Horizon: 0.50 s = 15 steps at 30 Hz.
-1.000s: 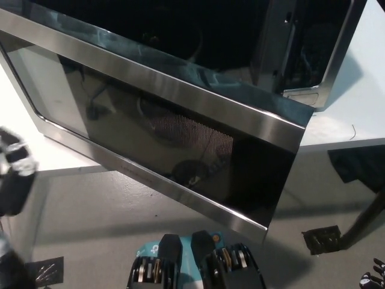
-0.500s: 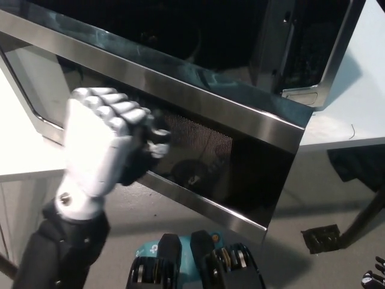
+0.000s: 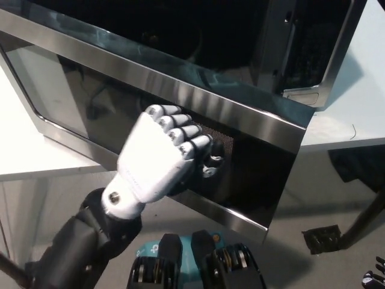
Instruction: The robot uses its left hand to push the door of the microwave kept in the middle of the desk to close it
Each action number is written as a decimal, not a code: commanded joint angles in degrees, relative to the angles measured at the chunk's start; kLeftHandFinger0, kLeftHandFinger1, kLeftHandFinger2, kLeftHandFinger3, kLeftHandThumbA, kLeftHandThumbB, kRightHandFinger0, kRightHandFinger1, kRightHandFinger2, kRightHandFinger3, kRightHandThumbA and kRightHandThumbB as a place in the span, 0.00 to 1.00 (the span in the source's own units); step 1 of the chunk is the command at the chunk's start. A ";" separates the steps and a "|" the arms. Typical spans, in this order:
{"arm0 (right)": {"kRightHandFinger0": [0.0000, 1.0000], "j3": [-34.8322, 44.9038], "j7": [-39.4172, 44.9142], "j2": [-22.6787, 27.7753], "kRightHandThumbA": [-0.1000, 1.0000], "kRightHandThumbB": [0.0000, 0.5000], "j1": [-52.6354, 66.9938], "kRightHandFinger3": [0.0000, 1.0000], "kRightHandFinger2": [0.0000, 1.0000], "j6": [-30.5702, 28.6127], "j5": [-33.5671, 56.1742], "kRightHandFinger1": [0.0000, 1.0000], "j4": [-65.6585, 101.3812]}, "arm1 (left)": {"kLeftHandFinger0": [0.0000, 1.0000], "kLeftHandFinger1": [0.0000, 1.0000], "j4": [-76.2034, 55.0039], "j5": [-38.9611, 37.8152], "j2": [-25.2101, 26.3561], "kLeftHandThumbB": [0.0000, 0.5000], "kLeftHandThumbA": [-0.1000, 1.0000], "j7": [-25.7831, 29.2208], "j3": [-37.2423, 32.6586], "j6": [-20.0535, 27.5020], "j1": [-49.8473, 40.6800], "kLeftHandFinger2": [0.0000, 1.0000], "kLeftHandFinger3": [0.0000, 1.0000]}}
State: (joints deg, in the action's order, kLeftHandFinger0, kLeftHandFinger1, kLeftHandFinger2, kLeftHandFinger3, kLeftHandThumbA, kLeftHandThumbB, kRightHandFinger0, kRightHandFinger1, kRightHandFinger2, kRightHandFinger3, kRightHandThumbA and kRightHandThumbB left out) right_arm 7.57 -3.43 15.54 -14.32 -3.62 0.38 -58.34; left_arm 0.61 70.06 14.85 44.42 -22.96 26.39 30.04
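Microwave [image 3: 301, 54] is being seen mid-desk, cavity dark, body running off the top of the frame. Door [image 3: 180, 114] is being held swung open, out over the desk edge and above the floor, steel frame around dark glass with a mesh patch near centre.

Left hand [image 3: 161, 158] is being pressed knuckles-first against the door's outer glass, near the mesh, lower-middle of the panel. Fingers [image 3: 180, 133] are being kept curled into a fist, nothing gripped. Dark forearm is being run down to the lower left corner.

Right hand [image 3: 373, 278] is only being caught as a sliver at the bottom right corner; whether it is open or closed cannot be told.

Surroundings: white desk [image 3: 24, 150] is being shown left of the door and again at upper right, beyond the microwave. Grey floor [image 3: 301, 217] is lying under the door's free edge. A small dark plate [image 3: 322, 239] is being seen on the floor at lower right, next to a dark slanted leg [image 3: 364, 220]. Nothing is being seen between the door's free edge and the microwave front.

Versus earlier: one second ago only part of the left hand was being seen at the far left edge, clear of the door. Half a second ago it was up in front of the door's left part. Now it is being placed further right, on the glass. Door angle is looking unchanged across all three frames.
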 commanded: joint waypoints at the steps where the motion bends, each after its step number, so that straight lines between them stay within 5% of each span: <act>1: 0.80 -0.03 -0.85 1.76 0.14 0.00 -0.39 0.99 0.99 -0.19 -0.28 0.92 1.78 | 0.00 0.00 4.39 4.88 1.09 1.00 0.06 7.03 -1.42 -0.60 4.18 0.00 0.00; 4: 0.80 -0.04 -0.85 1.76 0.14 0.00 -0.38 0.99 0.99 -0.17 -0.27 0.92 1.81 | 0.00 0.00 8.93 6.06 1.00 1.00 0.27 8.73 -2.45 -1.87 6.62 0.00 0.00; 8: 0.80 -0.16 -0.84 1.73 0.14 0.00 -0.32 0.99 0.99 -0.08 -0.38 0.92 1.96 | 0.00 0.00 17.82 8.71 0.47 1.00 0.90 13.23 -4.28 -5.24 12.25 0.00 0.00; 10: 0.80 -0.29 -0.81 1.63 0.14 0.00 0.01 0.99 0.99 -0.08 -0.48 0.92 2.00 | 0.00 0.00 21.68 9.44 0.43 1.00 1.00 13.43 -5.12 -7.15 14.30 0.00 0.00; 15: 0.80 -0.47 -0.79 1.46 0.14 0.00 0.42 0.99 0.99 -0.11 -0.57 0.92 1.97 | 0.00 0.00 32.64 10.23 -0.53 1.00 1.00 12.91 -6.62 -13.54 21.13 0.00 0.00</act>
State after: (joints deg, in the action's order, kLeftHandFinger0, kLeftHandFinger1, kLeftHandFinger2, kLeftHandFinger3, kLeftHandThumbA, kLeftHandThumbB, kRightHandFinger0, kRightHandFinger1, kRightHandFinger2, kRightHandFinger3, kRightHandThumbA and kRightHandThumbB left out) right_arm 7.40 -3.43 15.75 -13.89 -3.48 0.27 -57.87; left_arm 27.51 77.67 14.67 53.95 -28.98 21.27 44.74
